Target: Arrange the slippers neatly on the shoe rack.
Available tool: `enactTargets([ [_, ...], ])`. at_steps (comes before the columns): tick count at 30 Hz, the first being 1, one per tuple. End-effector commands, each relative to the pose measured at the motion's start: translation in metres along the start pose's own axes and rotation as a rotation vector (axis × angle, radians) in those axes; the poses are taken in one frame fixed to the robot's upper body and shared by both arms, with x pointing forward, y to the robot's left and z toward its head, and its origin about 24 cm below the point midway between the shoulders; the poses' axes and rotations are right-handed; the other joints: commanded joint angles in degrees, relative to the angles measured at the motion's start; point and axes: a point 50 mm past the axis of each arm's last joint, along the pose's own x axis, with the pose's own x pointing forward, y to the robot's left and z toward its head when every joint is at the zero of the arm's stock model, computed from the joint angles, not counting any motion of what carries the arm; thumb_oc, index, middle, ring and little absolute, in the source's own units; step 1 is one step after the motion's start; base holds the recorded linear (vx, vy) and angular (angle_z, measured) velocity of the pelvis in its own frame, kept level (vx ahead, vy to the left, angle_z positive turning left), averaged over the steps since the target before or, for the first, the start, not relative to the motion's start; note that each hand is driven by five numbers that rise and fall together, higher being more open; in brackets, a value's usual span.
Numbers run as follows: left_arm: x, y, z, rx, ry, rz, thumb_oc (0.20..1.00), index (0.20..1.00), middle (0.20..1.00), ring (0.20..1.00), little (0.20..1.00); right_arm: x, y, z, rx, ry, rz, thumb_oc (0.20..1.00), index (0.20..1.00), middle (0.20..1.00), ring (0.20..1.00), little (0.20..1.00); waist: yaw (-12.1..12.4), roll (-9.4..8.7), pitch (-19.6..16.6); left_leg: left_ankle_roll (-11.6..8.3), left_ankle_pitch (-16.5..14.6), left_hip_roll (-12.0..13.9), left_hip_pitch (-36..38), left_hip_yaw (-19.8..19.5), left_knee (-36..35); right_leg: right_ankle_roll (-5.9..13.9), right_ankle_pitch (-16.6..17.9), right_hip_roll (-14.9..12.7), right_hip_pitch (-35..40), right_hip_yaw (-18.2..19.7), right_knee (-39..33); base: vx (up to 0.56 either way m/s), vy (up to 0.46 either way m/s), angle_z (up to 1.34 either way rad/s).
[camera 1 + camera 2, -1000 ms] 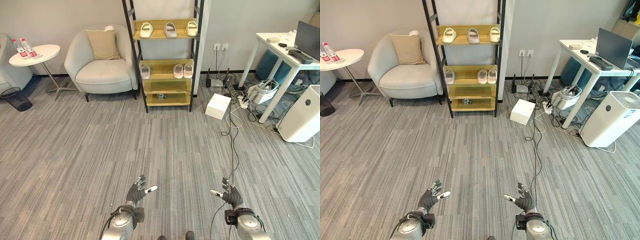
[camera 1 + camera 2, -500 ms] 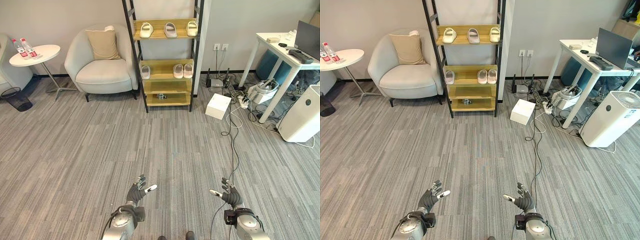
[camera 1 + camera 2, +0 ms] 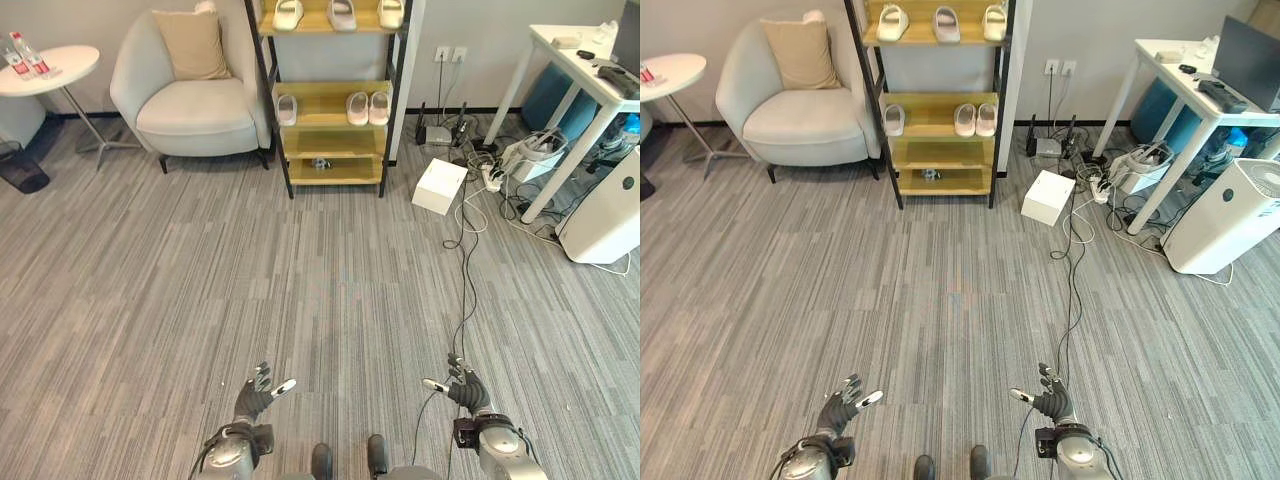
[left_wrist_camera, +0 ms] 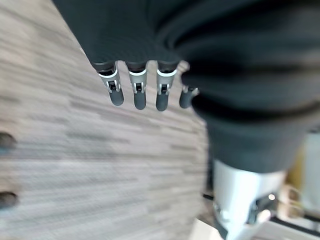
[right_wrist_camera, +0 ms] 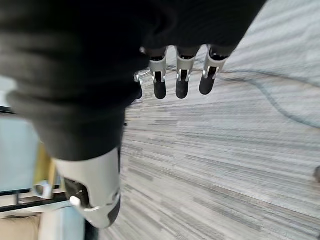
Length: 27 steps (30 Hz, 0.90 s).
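Hands: left hand (image 3: 258,393) and right hand (image 3: 462,386) are both low at the near edge of the head views, held over bare grey carpet (image 3: 300,270), well apart from each other.
Left hand state: fingers (image 4: 139,93) straight and slightly spread, thumb out to the side; it holds nothing and touches nothing.
Right hand state: fingers (image 5: 182,80) straight and spread, thumb pointing inward; it is empty too, with only floor past the fingertips.
Slippers: all sit on the shoe rack (image 3: 330,100) far across the room against the wall. Three pale slippers (image 3: 340,12) lie on the top shelf. On the middle shelf one slipper (image 3: 287,108) lies alone at the left side and a pair (image 3: 367,107) lies side by side at the right.
Lowest shelf: a small dark object (image 3: 320,163), too small to identify.
Surroundings: a pale armchair (image 3: 190,90) with a tan cushion (image 3: 192,45) stands left of the rack; a round white side table (image 3: 45,70) further left carries bottles (image 3: 22,52). A white box (image 3: 440,186) sits on the floor right of the rack, near a white desk (image 3: 585,90) and a white appliance (image 3: 610,215).
Change since half a second ago: the whole scene sits higher in the head views, the rack's top shelf now at the upper edge, so the camera has tipped down. Slippers keep their places, and both hands remain open and empty.
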Motion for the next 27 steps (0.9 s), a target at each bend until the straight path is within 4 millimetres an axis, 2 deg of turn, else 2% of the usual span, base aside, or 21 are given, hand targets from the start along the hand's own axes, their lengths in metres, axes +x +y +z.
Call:
enactTargets([
  [1,0.013,0.009,0.037,0.020,-0.148,0.029,1.000,1.000,1.000,1.000,1.000,0.013,-0.005,0.047,-0.018,-0.187,-0.019,1.000,1.000,1.000,1.000,1.000,0.40,-0.20,3.39,3.45,-12.98,-1.90,1.59,-2.88,2.34,5.95,-15.75,-2.24,-1.99,-1.70,16.83,0.03,0.189,-0.04],
  [3,0.014,0.011,0.037,0.061,-0.145,0.026,1.000,1.000,1.000,1.000,1.000,0.012,-0.009,0.053,-0.027,-0.216,-0.029,1.000,1.000,1.000,1.000,1.000,-0.36,0.30,5.74,4.16,-13.74,-2.42,3.28,-2.62,2.92,7.04,-13.79,-3.80,-9.55,-1.71,30.56,0.07,0.156,-0.48],
  [4,0.014,0.011,0.037,0.061,-0.145,0.026,1.000,1.000,1.000,1.000,1.000,0.012,-0.009,0.053,-0.027,-0.216,-0.029,1.000,1.000,1.000,1.000,1.000,-0.33,0.25,5.77,4.17,-13.73,-2.47,3.32,-2.60,2.89,7.05,-13.87,-3.84,-9.59,-1.67,30.70,0.19,0.064,-0.33],
  [5,0.015,0.009,0.040,0.074,-0.156,0.010,1.000,1.000,1.000,1.000,1.000,0.011,-0.012,0.053,-0.025,-0.217,-0.034,1.000,1.000,1.000,1.000,1.000,-0.56,0.87,6.48,3.73,-14.00,-1.97,5.49,-2.22,1.45,5.88,-14.00,-3.96,-10.17,-3.54,26.39,0.15,-0.001,0.16],
  [6,0.015,0.008,0.040,0.074,-0.156,0.010,1.000,1.000,1.000,1.000,1.000,0.011,-0.012,0.053,-0.025,-0.217,-0.034,1.000,1.000,1.000,1.000,1.000,-0.61,1.01,6.64,3.69,-13.99,-1.81,5.76,-2.28,1.32,5.84,-13.86,-3.81,-9.77,-3.66,26.01,0.22,-0.031,0.07],
  [7,0.016,0.007,0.043,0.083,-0.166,0.001,1.000,1.000,1.000,1.000,1.000,0.010,-0.014,0.054,-0.037,-0.222,-0.039,1.000,1.000,1.000,1.000,1.000,-0.75,1.27,7.22,3.33,-14.18,-1.48,6.81,-2.17,0.89,5.42,-12.83,-3.23,-9.57,-4.22,20.74,0.19,-0.092,-0.06],
  [8,0.018,0.004,0.048,0.094,-0.181,-0.011,1.000,1.000,1.000,1.000,1.000,0.011,-0.015,0.055,-0.073,-0.227,-0.041,1.000,1.000,1.000,1.000,1.000,-1.12,1.27,7.69,2.90,-14.69,-1.34,7.96,-1.90,0.66,5.59,-11.36,-2.28,-9.68,-4.07,14.28,0.25,-0.125,-0.04],
  [11,0.021,-0.003,0.060,0.125,-0.225,-0.036,1.000,1.000,1.000,1.000,1.000,0.010,-0.015,0.054,-0.120,-0.221,-0.034,1.000,1.000,1.000,1.000,1.000,-1.25,0.52,7.44,1.86,-16.08,-1.09,9.49,-0.78,0.71,6.84,-8.19,-1.29,-9.22,-3.76,2.16,0.33,-0.192,-0.14],
  [13,0.022,-0.008,0.067,0.128,-0.252,-0.054,1.000,1.000,1.000,1.000,1.000,0.010,-0.016,0.054,-0.135,-0.222,-0.025,1.000,1.000,1.000,1.000,1.000,-1.61,0.33,7.16,1.25,-17.02,-0.90,10.62,-0.33,0.94,7.19,-7.81,-0.95,-9.44,-4.03,0.81,0.42,-0.239,-0.10],
  [14,0.023,-0.012,0.071,0.112,-0.268,-0.070,1.000,1.000,1.000,1.000,1.000,0.008,-0.017,0.050,-0.138,-0.210,-0.023,1.000,1.000,1.000,1.000,1.000,-2.18,0.20,6.50,0.72,-18.67,-0.44,12.31,-0.83,1.69,6.42,-7.51,-0.58,-9.14,-2.97,2.37,0.32,-0.176,0.09],
  [15,0.022,-0.012,0.071,0.112,-0.267,-0.070,1.000,1.000,1.000,1.000,1.000,0.008,-0.017,0.050,-0.138,-0.210,-0.023,1.000,1.000,1.000,1.000,1.000,-2.21,0.22,6.54,0.71,-18.71,-0.40,12.36,-0.86,1.71,6.41,-7.55,-0.56,-9.08,-3.01,2.39,0.63,-0.360,0.22],
  [16,0.021,-0.016,0.067,0.076,-0.263,-0.075,1.000,1.000,1.000,1.000,1.000,0.005,-0.020,0.047,-0.145,-0.206,-0.018,1.000,1.000,1.000,1.000,1.000,-2.67,0.43,5.38,-0.22,-18.88,0.69,12.52,-1.41,4.69,4.88,-7.27,0.09,-8.06,-2.38,3.84,0.31,-0.185,0.30],
  [17,0.020,-0.016,0.067,0.075,-0.262,-0.075,1.000,1.000,1.000,1.000,1.000,0.004,-0.020,0.046,-0.146,-0.206,-0.018,1.000,1.000,1.000,1.000,1.000,-2.72,0.48,5.33,-0.23,-18.97,0.73,12.45,-1.47,4.82,4.87,-7.34,0.11,-8.10,-2.44,3.92,0.55,-0.334,0.39],
  [19,0.018,-0.019,0.066,0.042,-0.262,-0.093,1.000,1.000,1.000,1.000,1.000,0.000,-0.023,0.044,-0.143,-0.208,-0.001,1.000,1.000,1.000,1.000,1.000,-2.99,1.02,4.43,-2.35,-14.57,2.20,10.27,-1.60,14.92,2.58,-9.87,1.38,-5.26,-1.85,5.69,0.47,-0.294,0.43],
  [20,0.018,-0.019,0.066,0.041,-0.262,-0.094,1.000,1.000,1.000,1.000,1.000,0.000,-0.023,0.044,-0.144,-0.208,-0.001,1.000,1.000,1.000,1.000,1.000,-3.02,1.05,4.43,-2.35,-14.72,2.22,10.11,-1.63,15.22,2.57,-9.90,1.39,-5.29,-1.89,5.74,0.36,-0.233,0.30],
  [22,0.019,-0.021,0.064,0.037,-0.249,-0.097,1.000,1.000,1.000,1.000,1.000,-0.002,-0.024,0.042,-0.139,-0.207,0.007,1.000,1.000,1.000,1.000,1.000,-2.92,1.19,4.36,-3.54,-10.00,2.20,6.83,-2.14,23.97,0.78,-11.40,2.15,-2.71,-1.24,5.73,0.25,-0.179,-0.16],
  [23,0.019,-0.021,0.064,0.037,-0.249,-0.097,1.000,1.000,1.000,1.000,1.000,-0.002,-0.024,0.042,-0.139,-0.207,0.007,1.000,1.000,1.000,1.000,1.000,-2.93,1.20,4.35,-3.54,-10.01,2.21,6.80,-2.16,24.00,0.78,-11.40,2.15,-2.73,-1.25,5.73,0.42,-0.286,-0.36],
  [24,0.020,-0.023,0.066,0.028,-0.255,-0.098,1.000,1.000,1.000,1.000,1.000,-0.002,-0.026,0.045,-0.141,-0.217,0.006,1.000,1.000,1.000,1.000,1.000,-2.64,1.10,5.34,-4.49,-5.61,2.06,1.54,-2.60,37.57,-1.32,-13.55,3.28,0.63,0.14,6.08,0.41,-0.250,-0.08],
  [25,0.020,-0.024,0.066,0.028,-0.253,-0.099,1.000,1.000,1.000,1.000,1.000,-0.002,-0.027,0.044,-0.141,-0.213,0.003,1.000,1.000,1.000,1.000,1.000,-2.57,0.94,5.53,-4.23,-6.09,2.07,0.21,-2.27,39.21,-1.61,-14.09,3.30,1.57,0.42,6.11,0.49,-0.296,0.25],
  [26,0.020,-0.025,0.067,0.026,-0.255,-0.105,1.000,1.000,1.000,1.000,1.000,-0.002,-0.027,0.044,-0.142,-0.209,0.005,1.000,1.000,1.000,1.000,1.000,-2.46,0.60,5.77,-3.56,-8.20,1.49,-1.84,-1.85,39.58,-1.61,-14.47,2.92,2.48,0.40,5.98,0.38,-0.188,0.12],
  [27,0.020,-0.026,0.067,0.021,-0.256,-0.108,1.000,1.000,1.000,1.000,1.000,-0.001,-0.025,0.044,-0.135,-0.208,0.009,1.000,1.000,1.000,1.000,1.000,-2.23,-0.40,5.93,-2.01,-12.31,0.12,-5.13,-1.26,36.37,-1.32,-15.09,1.80,4.50,0.19,5.13,0.47,-0.187,0.04],
])
